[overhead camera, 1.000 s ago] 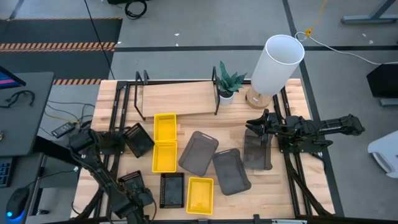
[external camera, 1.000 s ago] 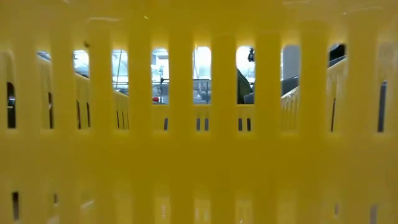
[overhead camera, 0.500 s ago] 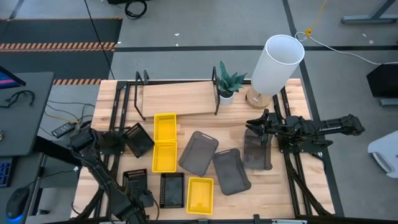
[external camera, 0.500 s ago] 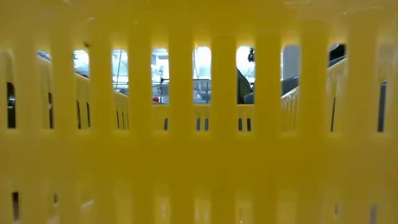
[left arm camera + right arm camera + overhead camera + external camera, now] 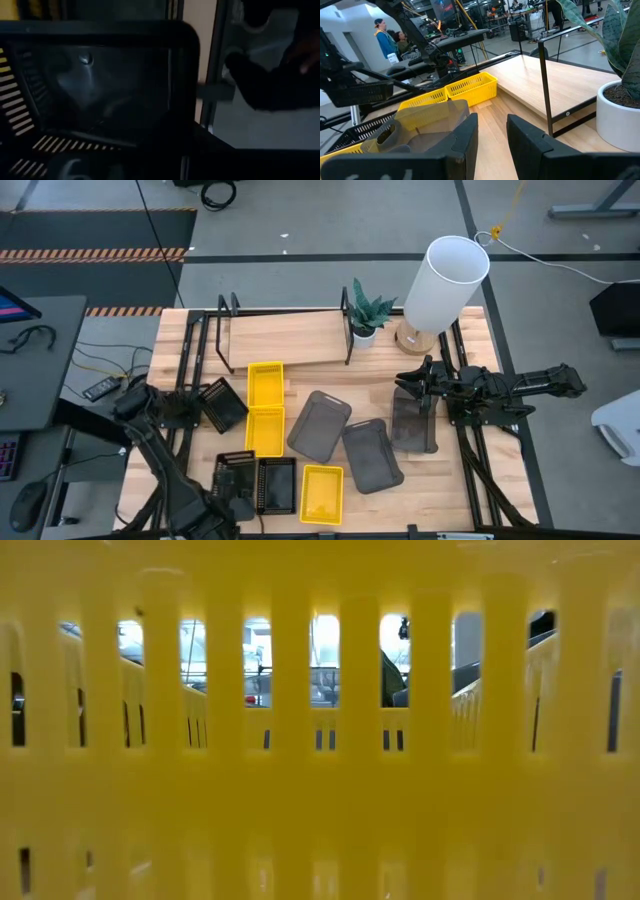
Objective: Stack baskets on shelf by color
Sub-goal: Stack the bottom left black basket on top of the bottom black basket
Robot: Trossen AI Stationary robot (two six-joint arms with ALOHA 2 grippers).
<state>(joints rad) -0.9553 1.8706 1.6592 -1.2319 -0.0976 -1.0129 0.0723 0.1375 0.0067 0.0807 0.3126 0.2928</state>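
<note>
The left gripper has its fingers pinching a small black basket raised just beside its twin on the worktop, apparently to nest like colours, while the shelf sits bare and the right gripper, fingers slightly spread, hovers by a grey basket.

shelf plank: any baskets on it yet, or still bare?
Bare. In the high view the shelf shows only wood between its black posts; the nearest yellow basket lies on the tabletop in front of it.

L gripper carried black basket rightward; now beside 2nd black basket.
</note>
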